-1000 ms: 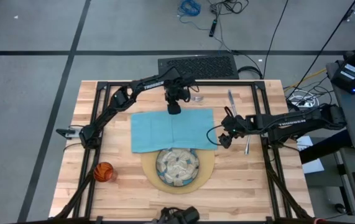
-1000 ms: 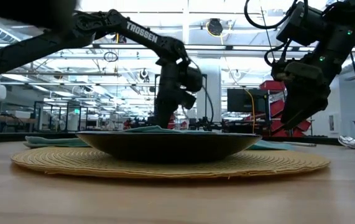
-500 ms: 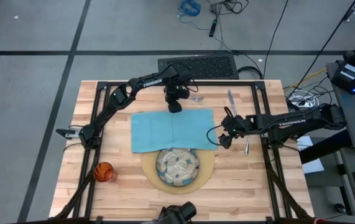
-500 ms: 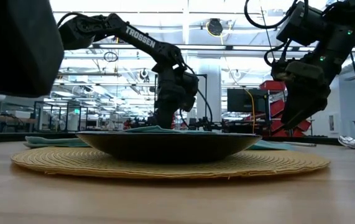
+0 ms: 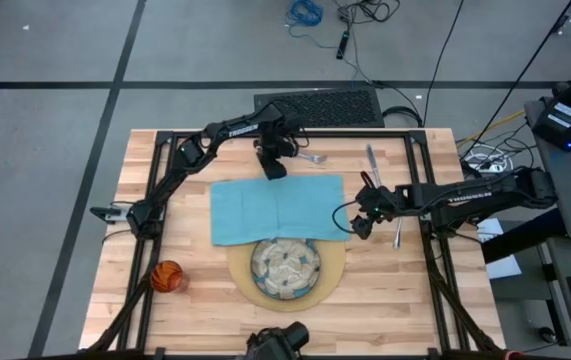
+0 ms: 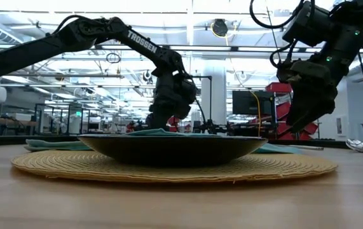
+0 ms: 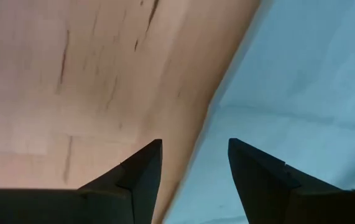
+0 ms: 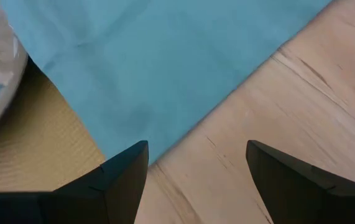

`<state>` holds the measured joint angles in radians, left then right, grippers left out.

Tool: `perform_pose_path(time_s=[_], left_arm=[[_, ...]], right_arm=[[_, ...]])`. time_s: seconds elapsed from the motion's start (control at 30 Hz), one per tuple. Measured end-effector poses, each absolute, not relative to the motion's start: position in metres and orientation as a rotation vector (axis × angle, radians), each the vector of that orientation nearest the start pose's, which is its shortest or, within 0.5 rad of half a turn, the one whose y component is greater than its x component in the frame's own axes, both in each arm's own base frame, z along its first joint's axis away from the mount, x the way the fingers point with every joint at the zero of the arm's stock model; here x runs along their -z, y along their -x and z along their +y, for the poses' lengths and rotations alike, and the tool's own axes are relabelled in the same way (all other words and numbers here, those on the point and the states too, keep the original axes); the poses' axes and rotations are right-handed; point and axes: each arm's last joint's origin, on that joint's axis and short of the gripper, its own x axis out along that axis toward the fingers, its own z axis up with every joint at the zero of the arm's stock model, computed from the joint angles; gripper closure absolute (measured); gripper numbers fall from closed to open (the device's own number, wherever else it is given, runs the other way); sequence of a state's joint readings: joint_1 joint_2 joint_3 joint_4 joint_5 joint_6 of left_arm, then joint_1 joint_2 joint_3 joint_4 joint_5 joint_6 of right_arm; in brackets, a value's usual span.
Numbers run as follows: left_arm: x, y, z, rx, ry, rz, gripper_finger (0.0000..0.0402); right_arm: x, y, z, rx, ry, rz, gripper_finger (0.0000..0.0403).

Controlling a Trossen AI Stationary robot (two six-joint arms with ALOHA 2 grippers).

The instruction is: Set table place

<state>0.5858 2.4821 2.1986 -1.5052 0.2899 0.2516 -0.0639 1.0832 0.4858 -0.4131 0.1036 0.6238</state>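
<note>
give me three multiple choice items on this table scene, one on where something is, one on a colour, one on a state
1. Where is the cup?
A. by the table's left edge, clear of the mat
B. on the plate
C. on the napkin

2. What colour is the napkin?
A. red
B. light blue
C. white

3. How is the right hand?
A. shut on a knife
B. shut on the napkin
C. open, holding nothing

Answers:
1 A, the high view shows the cup alone on bare wood at the left.
2 B, it looks light blue in the high view and both wrist views.
3 C, the right wrist view shows the fingers spread with nothing between them.
</note>
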Motion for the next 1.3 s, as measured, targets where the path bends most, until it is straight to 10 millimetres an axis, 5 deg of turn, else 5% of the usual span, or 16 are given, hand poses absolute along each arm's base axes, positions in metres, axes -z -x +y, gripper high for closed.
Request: perform_pose_path(time_s=[0.27, 0.63, 0.9, 1.1, 1.3], left_arm=[[-0.163, -0.404, 0.236, -0.336, 0.79, 1.552, 0.0233], [-0.167, -0.397, 0.216, -0.675, 0.739, 1.739, 0.0233], [-0.204, -0.412, 0.19, -0.758, 0.734, 1.543, 0.0233], [-0.198, -0.428, 0.182, -0.807, 0.896, 1.411, 0.0233], [-0.181, -0.43, 0.18, -0.852, 0.922, 1.47, 0.0233]], right_arm=[[-0.172, -0.191, -0.016, 0.47, -0.566, 0.822, 0.014], [-0.173, -0.192, -0.017, 0.449, -0.468, 0.818, 0.014], [-0.173, -0.191, -0.017, 0.426, -0.416, 0.836, 0.014], [-0.172, -0.191, -0.017, 0.425, -0.414, 0.843, 0.014], [-0.172, -0.191, -0.017, 0.421, -0.407, 0.847, 0.014]])
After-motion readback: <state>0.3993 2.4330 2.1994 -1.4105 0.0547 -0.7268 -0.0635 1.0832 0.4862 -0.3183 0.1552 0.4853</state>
